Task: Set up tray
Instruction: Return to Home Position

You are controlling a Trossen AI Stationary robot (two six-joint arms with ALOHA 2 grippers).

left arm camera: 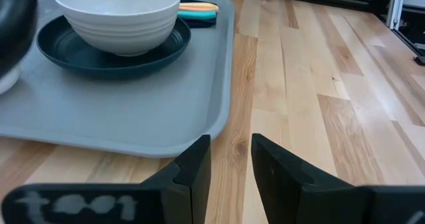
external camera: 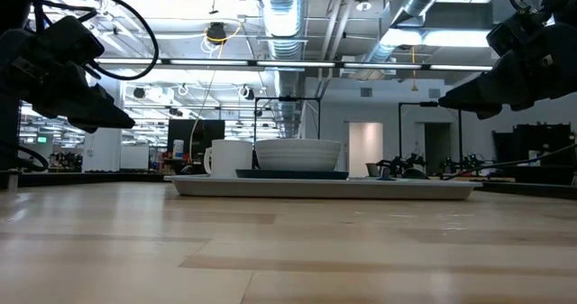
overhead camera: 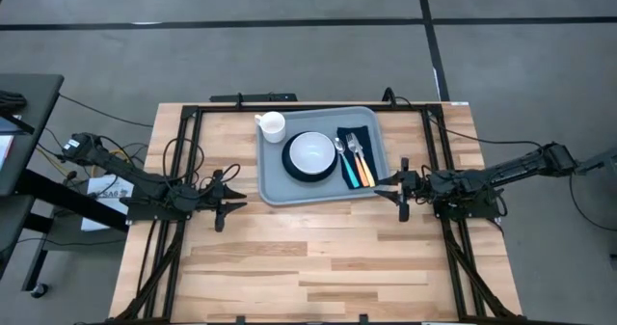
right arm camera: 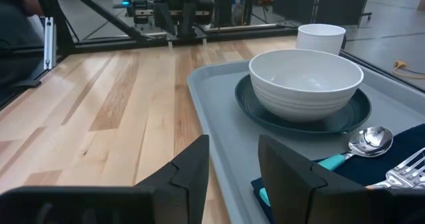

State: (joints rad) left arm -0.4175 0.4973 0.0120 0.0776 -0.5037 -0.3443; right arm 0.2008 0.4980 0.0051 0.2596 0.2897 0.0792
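- The tray (overhead camera: 289, 192) lies toward the back of the table (overhead camera: 289, 267), midway between the two arms, and it looks fully dressed to us.
- On it: a white bowl (overhead camera: 311, 152) sits on a dark plate (overhead camera: 288, 164) in the middle. A white mug (overhead camera: 273, 124) stands at the far corner on the left arm's side. A navy napkin (overhead camera: 362, 134) on the right arm's side carries three pieces of cutlery (overhead camera: 357, 169), laid side by side with the handles toward the tray's front edge.
- We read the layout as a place setting: cutlery grouped on the napkin beside the plate, mug kept out of the way at the back.
- Left gripper (left arm camera: 230, 141): narrow gap between the fingers, nothing in it. It is off the tray's front corner on the left arm's side, lifted off the wood, with a clear strip of table between it and the rim.
- Right gripper (right arm camera: 232, 141): slightly wider gap, also empty. Its tips are at the tray's front corner on the napkin side, and the rim and napkin edge show right under the fingers.
- Neither gripper is around or touching the tray.
- Our judgement: nothing is left to place and the arms only need to park.
- The right arm is the one to watch, since it is close to the cutlery handles. We'd lift it or pull it straight back before swinging.
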